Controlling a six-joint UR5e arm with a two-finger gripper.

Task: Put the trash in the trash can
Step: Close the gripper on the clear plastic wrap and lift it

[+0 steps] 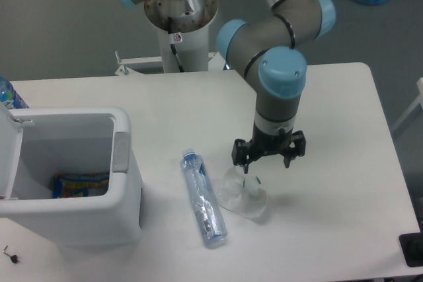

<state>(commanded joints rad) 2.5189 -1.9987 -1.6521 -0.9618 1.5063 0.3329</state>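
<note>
Two pieces of trash lie on the white table. One is a crushed clear bottle [204,198] with a blue cap, lying lengthwise near the table's middle front. To its right sits a crumpled clear wrapper [242,195] with small green marks. My gripper [267,162] hangs open just above the wrapper's upper right part, fingers spread to either side and holding nothing. The trash can [125,163] is a white boxy bin at the left, lid swung open, with a grey latch tab on its rim.
A colourful blue-yellow snack packet [80,184] lies inside the bin. A blue-capped bottle [9,94] peeks in at the far left edge. A dark object [414,249] sits at the table's front right corner. The robot's base column [180,28] stands behind the table.
</note>
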